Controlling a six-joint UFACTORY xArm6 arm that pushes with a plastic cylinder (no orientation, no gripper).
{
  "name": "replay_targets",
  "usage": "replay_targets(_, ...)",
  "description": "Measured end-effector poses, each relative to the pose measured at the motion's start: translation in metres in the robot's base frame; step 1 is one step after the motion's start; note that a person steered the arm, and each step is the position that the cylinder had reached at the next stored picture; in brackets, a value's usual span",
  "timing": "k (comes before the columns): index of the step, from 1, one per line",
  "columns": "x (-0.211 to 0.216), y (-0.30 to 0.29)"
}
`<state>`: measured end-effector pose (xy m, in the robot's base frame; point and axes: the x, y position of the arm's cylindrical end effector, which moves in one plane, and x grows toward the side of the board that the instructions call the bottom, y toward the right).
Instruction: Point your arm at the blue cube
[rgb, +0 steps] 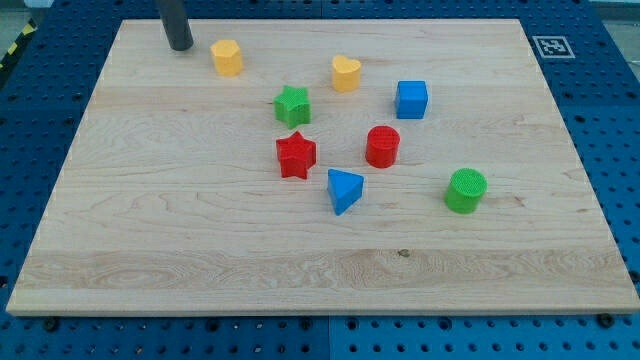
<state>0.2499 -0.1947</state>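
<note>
— Looking at the upper left of the frame: my tip (181, 46) stands on the board (200, 250), just left of the yellow hexagon (228, 58). It is a bare rod, holding nothing.

— And the blue cube (411, 99)?

— Upper right of centre, well apart from my tip. The yellow heart (346, 73) sits to its left, the red cylinder (382, 146) just below it.

— What else is there?

— Green star (292, 105) above the red star (296, 155), a blue triangle (344, 190) lower centre, a green cylinder (466, 190) at right.
</note>
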Motion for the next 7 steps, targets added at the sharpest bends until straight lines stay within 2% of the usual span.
replay_targets(3, -0.009, 0.170)
replay_targets(4, 0.000, 0.225)
replay_targets(5, 0.028, 0.269)
replay_targets(6, 0.053, 0.279)
replay_targets(7, 0.060, 0.279)
